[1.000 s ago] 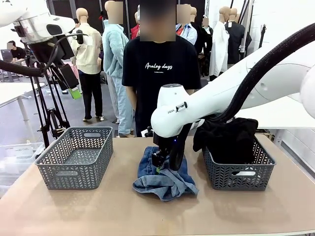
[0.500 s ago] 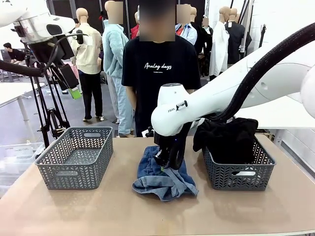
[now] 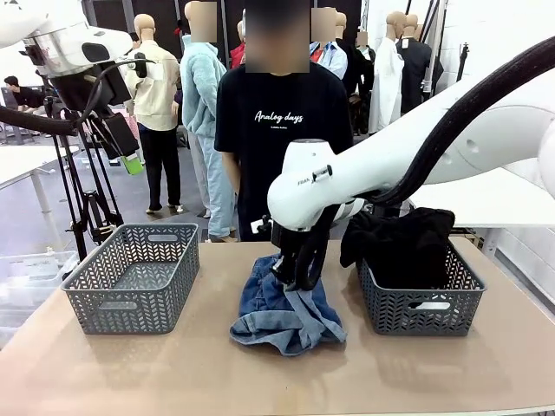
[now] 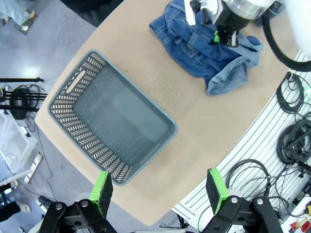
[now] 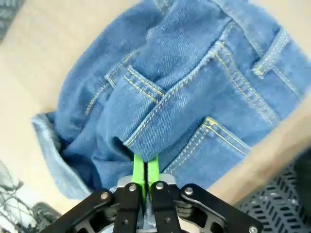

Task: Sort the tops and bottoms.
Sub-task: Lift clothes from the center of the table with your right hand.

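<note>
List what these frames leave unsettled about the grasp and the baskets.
- Front view: right gripper fingertips hidden by its own body against the denim garment.
- Front view: the right basket holds black garments; their count is unclear.
- Right wrist view: fabric between the fingers is barely visible.

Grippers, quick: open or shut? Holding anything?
Left gripper: open, empty, above the table.
Right gripper: shut on a fold of the denim shorts.

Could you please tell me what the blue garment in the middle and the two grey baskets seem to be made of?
Faded blue denim garment: cotton-like twill, matte, with yellow topstitching and patch pockets. Grey perforated baskets, left and right: probably moulded plastic, judging by the uniform herringbone cut-outs and smooth rims.
</note>
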Available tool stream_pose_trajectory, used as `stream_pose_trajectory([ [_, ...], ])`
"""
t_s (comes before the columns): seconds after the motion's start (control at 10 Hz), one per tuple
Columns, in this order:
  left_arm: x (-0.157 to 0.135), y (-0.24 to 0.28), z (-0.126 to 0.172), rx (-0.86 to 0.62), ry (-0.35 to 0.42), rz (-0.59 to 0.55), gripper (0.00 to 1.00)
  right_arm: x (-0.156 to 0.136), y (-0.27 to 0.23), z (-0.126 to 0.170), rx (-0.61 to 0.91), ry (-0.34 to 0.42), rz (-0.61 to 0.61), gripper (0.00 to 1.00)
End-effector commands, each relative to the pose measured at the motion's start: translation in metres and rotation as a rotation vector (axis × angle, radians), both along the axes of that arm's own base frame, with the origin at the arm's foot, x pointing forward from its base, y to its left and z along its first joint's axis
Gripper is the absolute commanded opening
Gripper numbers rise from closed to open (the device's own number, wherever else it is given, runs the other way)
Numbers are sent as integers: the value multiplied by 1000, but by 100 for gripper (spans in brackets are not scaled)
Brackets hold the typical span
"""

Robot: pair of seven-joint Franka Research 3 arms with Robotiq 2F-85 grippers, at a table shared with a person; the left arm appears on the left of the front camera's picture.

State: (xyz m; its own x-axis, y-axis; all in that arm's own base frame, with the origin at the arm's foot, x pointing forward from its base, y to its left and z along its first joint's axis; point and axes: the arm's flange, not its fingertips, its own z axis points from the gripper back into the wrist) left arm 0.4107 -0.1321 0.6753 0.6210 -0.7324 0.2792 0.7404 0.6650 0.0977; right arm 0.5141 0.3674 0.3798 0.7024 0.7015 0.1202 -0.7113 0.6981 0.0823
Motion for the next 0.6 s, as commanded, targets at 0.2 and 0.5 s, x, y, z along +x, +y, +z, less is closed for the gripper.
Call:
stream_pose_trajectory([
  [0.2, -1, 1, 3, 3, 9, -4, 100, -19, -23, 161, 114, -362, 24, 0],
  [0.5, -1, 1, 3, 3, 9, -4, 100, -48, -31, 263, 174, -606, 36, 0],
])
